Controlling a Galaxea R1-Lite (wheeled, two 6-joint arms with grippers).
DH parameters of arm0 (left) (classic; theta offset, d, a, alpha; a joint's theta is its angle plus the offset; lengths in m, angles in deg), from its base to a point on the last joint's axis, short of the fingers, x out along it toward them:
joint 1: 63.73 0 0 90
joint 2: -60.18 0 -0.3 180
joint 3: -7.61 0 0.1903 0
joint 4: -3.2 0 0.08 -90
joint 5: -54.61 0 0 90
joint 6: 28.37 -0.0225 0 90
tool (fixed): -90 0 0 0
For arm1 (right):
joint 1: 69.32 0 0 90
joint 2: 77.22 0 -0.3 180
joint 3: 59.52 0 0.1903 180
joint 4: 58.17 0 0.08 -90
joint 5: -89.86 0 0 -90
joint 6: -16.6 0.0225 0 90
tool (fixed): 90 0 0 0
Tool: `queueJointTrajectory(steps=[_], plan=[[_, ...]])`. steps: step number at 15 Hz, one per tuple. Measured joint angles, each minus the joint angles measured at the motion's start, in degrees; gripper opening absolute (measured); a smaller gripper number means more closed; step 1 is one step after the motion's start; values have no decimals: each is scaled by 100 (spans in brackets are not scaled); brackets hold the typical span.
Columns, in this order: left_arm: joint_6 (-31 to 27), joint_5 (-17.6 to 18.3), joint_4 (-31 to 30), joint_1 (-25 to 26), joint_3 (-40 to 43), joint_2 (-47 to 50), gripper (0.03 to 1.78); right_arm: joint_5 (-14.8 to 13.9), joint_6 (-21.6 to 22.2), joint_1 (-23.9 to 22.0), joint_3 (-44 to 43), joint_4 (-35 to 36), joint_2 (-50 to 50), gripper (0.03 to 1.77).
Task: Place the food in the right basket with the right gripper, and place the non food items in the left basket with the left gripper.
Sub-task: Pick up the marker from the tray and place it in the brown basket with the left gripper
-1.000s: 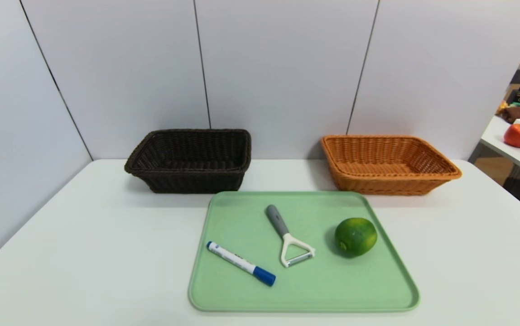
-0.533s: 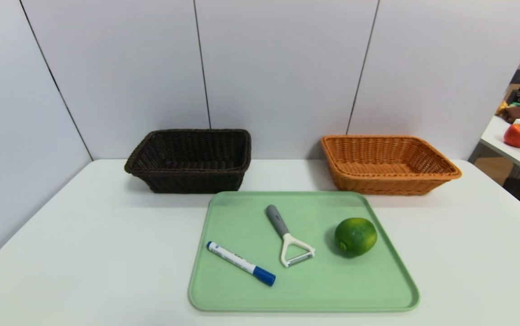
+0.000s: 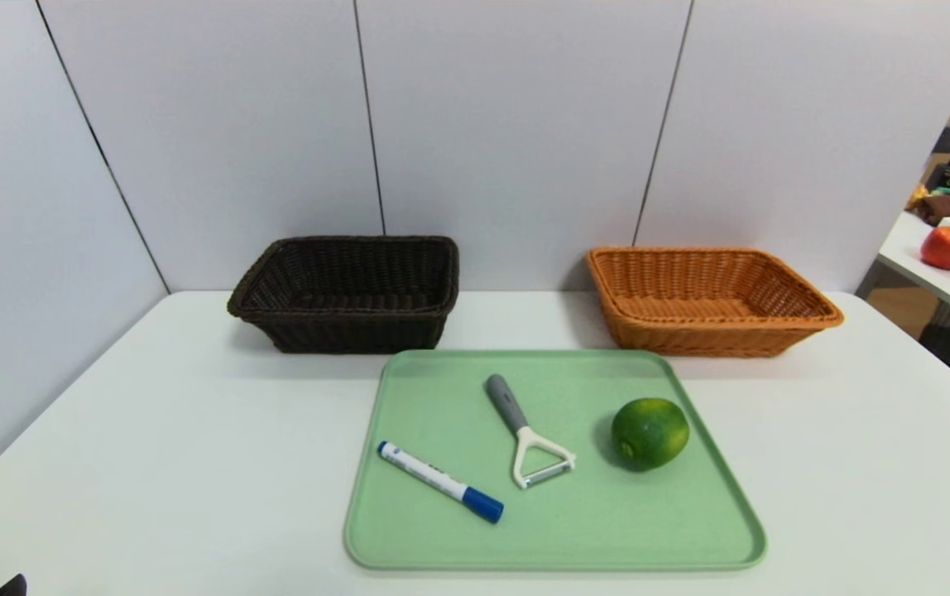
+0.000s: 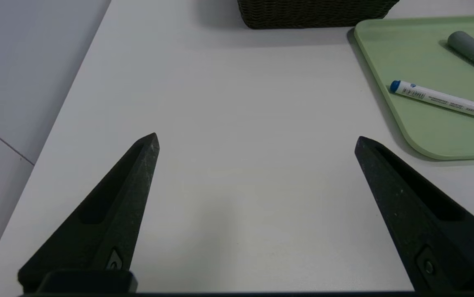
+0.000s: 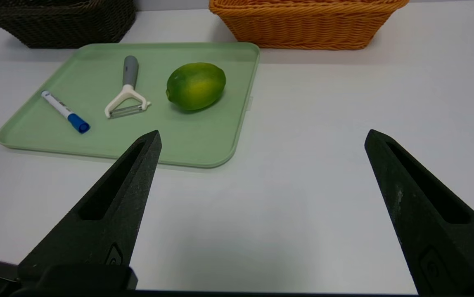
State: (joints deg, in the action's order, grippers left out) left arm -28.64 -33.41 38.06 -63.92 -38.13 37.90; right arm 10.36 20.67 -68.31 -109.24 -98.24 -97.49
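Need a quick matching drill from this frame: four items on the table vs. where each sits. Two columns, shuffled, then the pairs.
Things:
1. marker
2. peeler
3. lime
4. orange basket

Places:
A. right part of the green tray
B. on the table behind the tray, to the right
C. left part of the tray, nearest its front edge
D. middle of the tray

Pairs: 1-C, 2-D, 3-A, 4-B

A glossy green lime (image 3: 650,433) sits right of centre in the head view. A white marker pen (image 3: 439,481) with blue cap lies diagonally at lower centre. Between them lies a white Y-shaped peeler (image 3: 528,434), its grey handle angled up-left. The dark brown wicker basket (image 3: 348,291) stands upper left of centre, the orange-tan wicker basket (image 3: 708,299) upper right; nothing shows inside either.
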Motion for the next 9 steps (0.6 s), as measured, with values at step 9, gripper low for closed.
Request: queueJointTrajectory(steps=[9], plan=[[-614, 712, 44, -9, -1163, -2511, 169, 113, -5, 4, -1081, 4, -2886, 170]])
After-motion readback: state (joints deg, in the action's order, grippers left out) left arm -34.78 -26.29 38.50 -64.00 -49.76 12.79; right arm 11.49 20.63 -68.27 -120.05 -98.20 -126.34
